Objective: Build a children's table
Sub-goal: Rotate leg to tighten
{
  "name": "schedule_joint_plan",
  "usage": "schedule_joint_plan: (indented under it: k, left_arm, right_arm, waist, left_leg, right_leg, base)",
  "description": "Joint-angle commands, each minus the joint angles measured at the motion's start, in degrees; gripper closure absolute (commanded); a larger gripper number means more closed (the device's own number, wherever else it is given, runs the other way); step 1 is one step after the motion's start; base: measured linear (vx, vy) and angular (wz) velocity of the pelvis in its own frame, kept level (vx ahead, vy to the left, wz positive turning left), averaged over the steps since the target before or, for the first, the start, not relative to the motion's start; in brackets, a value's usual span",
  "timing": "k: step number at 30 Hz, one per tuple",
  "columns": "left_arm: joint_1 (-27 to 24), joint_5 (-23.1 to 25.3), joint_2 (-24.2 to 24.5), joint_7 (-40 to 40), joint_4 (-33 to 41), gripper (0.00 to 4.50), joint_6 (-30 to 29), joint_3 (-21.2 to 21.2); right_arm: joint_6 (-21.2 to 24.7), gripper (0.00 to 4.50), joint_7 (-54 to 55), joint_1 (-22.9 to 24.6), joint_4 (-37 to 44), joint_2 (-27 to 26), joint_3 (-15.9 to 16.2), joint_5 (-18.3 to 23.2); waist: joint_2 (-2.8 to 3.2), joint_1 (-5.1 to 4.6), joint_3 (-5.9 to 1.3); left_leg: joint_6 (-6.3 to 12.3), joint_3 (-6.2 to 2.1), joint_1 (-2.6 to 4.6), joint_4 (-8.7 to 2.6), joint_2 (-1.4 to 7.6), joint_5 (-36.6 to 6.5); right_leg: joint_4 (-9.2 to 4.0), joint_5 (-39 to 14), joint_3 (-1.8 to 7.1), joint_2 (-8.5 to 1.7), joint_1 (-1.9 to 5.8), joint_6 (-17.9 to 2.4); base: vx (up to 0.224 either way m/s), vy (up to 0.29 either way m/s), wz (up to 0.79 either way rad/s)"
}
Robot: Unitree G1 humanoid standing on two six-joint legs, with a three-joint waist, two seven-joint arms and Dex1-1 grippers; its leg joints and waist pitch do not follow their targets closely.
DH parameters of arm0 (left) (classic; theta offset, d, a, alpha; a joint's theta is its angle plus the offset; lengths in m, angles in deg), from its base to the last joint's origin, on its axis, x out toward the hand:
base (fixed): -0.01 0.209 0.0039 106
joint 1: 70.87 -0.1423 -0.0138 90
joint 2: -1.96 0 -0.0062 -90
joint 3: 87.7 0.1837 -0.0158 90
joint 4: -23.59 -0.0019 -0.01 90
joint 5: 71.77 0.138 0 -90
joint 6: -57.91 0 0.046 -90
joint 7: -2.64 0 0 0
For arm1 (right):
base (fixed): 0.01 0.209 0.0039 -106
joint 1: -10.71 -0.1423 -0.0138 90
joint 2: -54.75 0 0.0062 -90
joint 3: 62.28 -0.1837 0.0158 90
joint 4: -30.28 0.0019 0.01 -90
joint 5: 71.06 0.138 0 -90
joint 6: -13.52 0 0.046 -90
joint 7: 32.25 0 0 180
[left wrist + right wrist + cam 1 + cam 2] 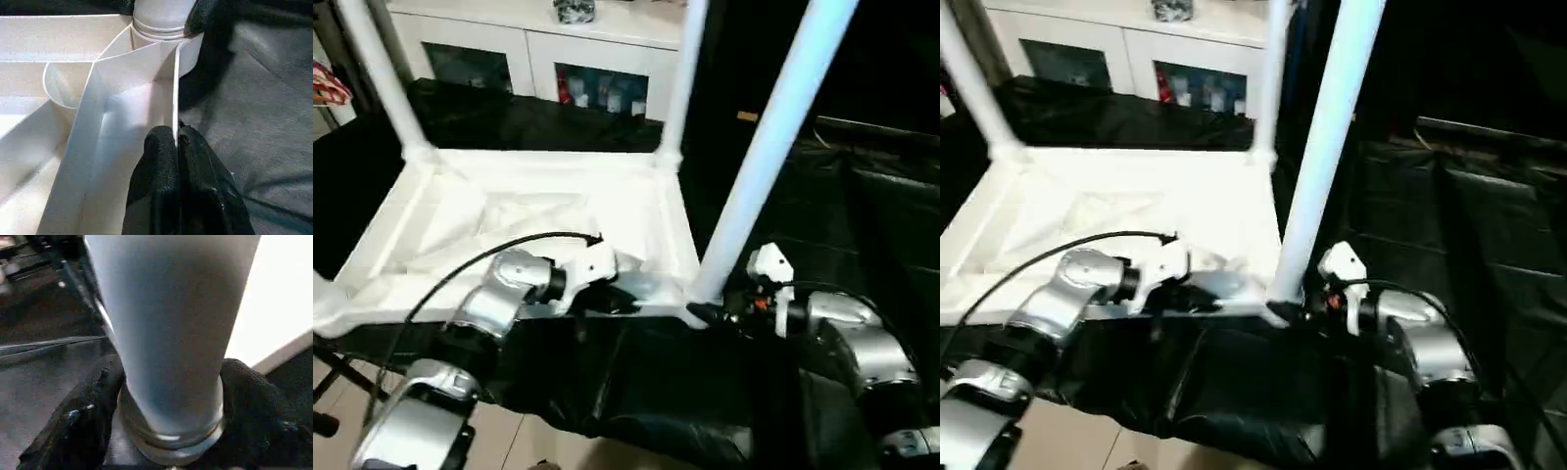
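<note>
Three white tapered plastic legs stood up from your upside-down white plastic table top [548, 211] on the black sheet [636, 382], all cut off by the frame's top edge. Your left gripper [177, 139] was pinched shut on the thin near rim wall. Your right gripper [168, 406] had its fingers around the near-right leg [769, 137] base, at its socket; how tightly, hard to make out.

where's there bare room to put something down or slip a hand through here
Free: the black cloth right of the upturned table top, and its hollow underside between the two far legs. Crowded: the near right corner, where the right gripper straddles the near leg and the left gripper pinches the rim.
</note>
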Motion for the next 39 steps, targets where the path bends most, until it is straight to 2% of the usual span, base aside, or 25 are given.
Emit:
schedule_joint_plan:
  k: [1, 6, 12, 16, 19, 20, 21, 22, 23, 25, 27, 28, 29, 31, 34, 36, 37, 39]
  left_arm:
    - [0.0, -0.2, -0.7, 1.2, 1.0, 4.5, 0.3, 0.4]
    - [0.1, -0.4, -0.1, 0.2, 0.6, 4.5, 0.7, 0.3]
    - [-0.3, -0.6, 0.2, -0.5, 0.8, 4.5, 0.4, 0.8]
    - [0.5, 0.6, -1.1, 4.3, -0.9, 4.5, -0.7, 0.2]
    - [1.8, 1.2, -3.8, 10.1, -2.1, 4.5, -2.3, -0.7]
    - [1.8, 1.2, -3.8, 10.1, -2.1, 4.5, -2.3, -0.7]
    - [2.4, 1.5, -5.5, 12.9, -2.4, 4.5, -3.2, -0.8]
    - [2.4, 1.6, -5.7, 13.2, -2.4, 4.5, -3.2, -0.8]
    - [2.9, 1.8, -7.8, 16.0, -2.9, 4.5, -4.1, -0.9]
    - [3.2, 1.9, -8.8, 17.5, -3.1, 4.5, -4.4, -1.0]
    - [4.4, 2.7, -13.3, 23.7, -4.3, 4.5, -5.2, -1.0]
    - [4.5, 2.7, -13.4, 23.9, -4.3, 4.5, -5.2, -1.0]
    - [4.6, 3.1, -14.3, 25.0, -4.5, 4.5, -5.3, -0.8]
    - [4.7, 3.9, -15.9, 26.8, -5.0, 4.5, -4.9, -0.3]
    - [4.4, 5.2, -16.5, 27.9, -5.3, 4.5, -3.9, 0.6]
    - [3.7, 5.5, -16.4, 27.5, -5.0, 4.5, -3.4, 0.9]
    - [3.6, 5.5, -16.4, 27.3, -5.0, 4.5, -3.2, 1.0]
    - [3.4, 5.7, -16.0, 27.1, -4.9, 4.5, -2.8, 1.1]
  right_arm:
    - [0.2, 1.64, -5.1, 0.9, 2.8, -1.6, 4.9, 1.5]
    - [0.6, 1.82, -5.8, 1.0, 3.2, -1.5, 5.0, 1.6]
    - [1.7, 1.85, -5.9, 1.5, 4.2, -1.8, 4.6, 1.9]
    - [1.5, 1.85, -2.1, 2.1, 3.9, -3.5, 3.6, 1.9]
    - [0.1, 1.85, 7.2, 1.1, 0.6, -7.0, 1.5, 0.0]
    - [0.1, 1.85, 7.2, 1.1, 0.6, -7.0, 1.5, 0.0]
    - [-0.5, 1.85, 12.5, 0.5, -1.3, -9.2, 0.3, -0.8]
    - [-0.6, 1.85, 13.0, 0.4, -1.4, -9.4, 0.2, -0.9]
    - [-0.4, 1.85, 18.2, -0.2, -2.8, -11.7, -0.8, -1.4]
    - [-0.3, 1.85, 20.7, -0.5, -3.4, -12.9, -1.2, -1.7]
    - [-0.9, 1.86, 33.8, -2.4, -6.8, -17.9, -2.5, -4.5]
    - [-1.0, 1.86, 34.2, -2.4, -6.9, -18.0, -2.5, -4.6]
    - [-0.7, 1.86, 38.1, -3.3, -8.3, -19.0, -2.9, -5.6]
    - [-1.0, 1.86, 43.8, -4.9, -11.1, -21.1, -4.1, -6.4]
    - [-2.6, 1.86, 45.1, -5.5, -11.9, -22.1, -4.9, -6.2]
    - [-2.7, 1.3, 43.5, -5.5, -11.3, -22.0, -5.5, -5.2]
    - [-2.6, 1.3, 42.9, -5.4, -11.1, -21.9, -5.7, -4.9]
    - [-2.8, 0.97, 42.2, -5.2, -11.0, -21.3, -5.8, -4.7]
  waist:
    - [-0.45, 0.18, -2.92]
    - [-0.58, 0.41, -2.89]
    - [-0.53, 0.43, -2.93]
    - [-0.53, 0.4, -2.9]
    - [-0.7, 0.07, -2.65]
    - [-0.68, -0.04, -2.48]
    - [-0.69, -0.26, -2.49]
    - [-0.69, -0.26, -2.49]
    - [-0.79, -0.52, -2.47]
    - [-0.75, -0.81, -2.49]
    - [-0.56, -1.11, -2.58]
    - [-0.56, -1.11, -2.58]
    - [-0.7, -1.25, -2.72]
    - [-0.63, -1.32, -2.74]
    - [-0.45, -1.19, -3.01]
    - [-0.49, -1.05, -3.05]
    - [-0.45, -1.04, -3.04]
    - [-0.47, -1.05, -2.91]
  left_leg:
    - [4.29, 0.1, -0.02, -3.27, 1.71, -11.1]
    - [3.57, 0.08, 0.0, -3.32, 1.62, -11.7]
    - [3.51, 0.08, 0.01, -3.27, 1.61, -11.1]
    - [3.41, 0.08, 0.0, -3.27, 1.62, -11.2]
    - [2.31, -0.07, 0.1, -3.58, 1.5, -13.2]
    - [1.64, -0.26, 0.18, -3.78, 1.39, -14.8]
    - [0.96, -0.4, 0.18, -3.91, 1.46, -15.4]
    - [0.96, -0.4, 0.18, -3.91, 1.46, -15.4]
    - [0.68, -0.46, 0.24, -3.93, 1.43, -16.0]
    - [0.64, -0.51, 0.25, -3.97, 1.37, -16.0]
    - [0.53, -0.45, 0.29, -3.9, 1.35, -15.0]
    - [0.53, -0.45, 0.29, -3.9, 1.35, -15.0]
    - [0.24, -0.52, 0.02, -3.94, 1.22, -14.2]
    - [0.75, -0.36, 0.03, -3.78, 1.13, -13.6]
    - [1.79, -0.16, 0.07, -3.52, 1.1, -11.6]
    - [2.83, -0.08, -0.08, -3.47, 1.05, -10.7]
    - [2.97, -0.07, -0.07, -3.46, 1.06, -10.5]
    - [2.96, -0.09, -0.08, -3.56, 1.11, -11.6]
  right_leg:
    - [-3.65, -10.4, 2.32, -3.56, 2.87, -12.7]
    - [-3.73, -11.8, 2.34, -3.64, 2.94, -12.2]
    - [-3.61, -10.8, 2.32, -3.59, 2.97, -12.4]
    - [-3.64, -10.9, 2.35, -3.62, 2.93, -12.4]
    - [-4.24, -16.3, 2.34, -3.82, 2.65, -11.0]
    - [-4.74, -20.6, 2.27, -3.94, 2.59, -9.7]
    - [-4.87, -22.8, 2.34, -4.04, 2.51, -8.8]
    - [-4.87, -22.8, 2.34, -4.04, 2.51, -8.8]
    - [-5.15, -24.0, 2.41, -4.04, 2.41, -8.0]
    - [-5.09, -23.4, 2.39, -3.92, 2.35, -8.1]
    - [-4.97, -21.2, 2.48, -3.88, 2.18, -8.5]
    - [-4.97, -21.2, 2.48, -3.88, 2.18, -8.5]
    - [-4.78, -20.8, 2.4, -3.88, 2.57, -8.3]
    - [-4.73, -19.0, 2.5, -3.75, 2.5, -8.6]
    - [-4.35, -14.3, 2.57, -3.61, 2.63, -9.5]
    - [-4.14, -11.9, 2.53, -3.59, 2.86, -10.1]
    - [-4.1, -11.6, 2.53, -3.57, 2.84, -10.2]
    - [-4.32, -13.6, 2.48, -3.64, 2.82, -10.0]
  base:
    - [0.0, 0.0, 0.0]
    - [0.0, 0.0, 0.0]
    - [0.0, 0.0, 0.0]
    - [0.0, 0.0, 0.0]
    - [0.0, 0.0, 0.0]
    - [0.0, 0.0, 0.0]
    - [0.0, 0.0, 0.0]
    - [0.0, 0.0, 0.0]
    - [0.0, 0.0, 0.0]
    - [0.0, 0.0, 0.0]
    - [0.0, 0.0, 0.0]
    - [0.0, 0.0, 0.0]
    - [0.0, 0.0, 0.0]
    - [0.0, 0.0, 0.0]
    - [0.0, 0.0, 0.0]
    - [0.0, 0.0, 0.0]
    - [0.0, 0.0, 0.0]
    - [0.0, 0.0, 0.0]
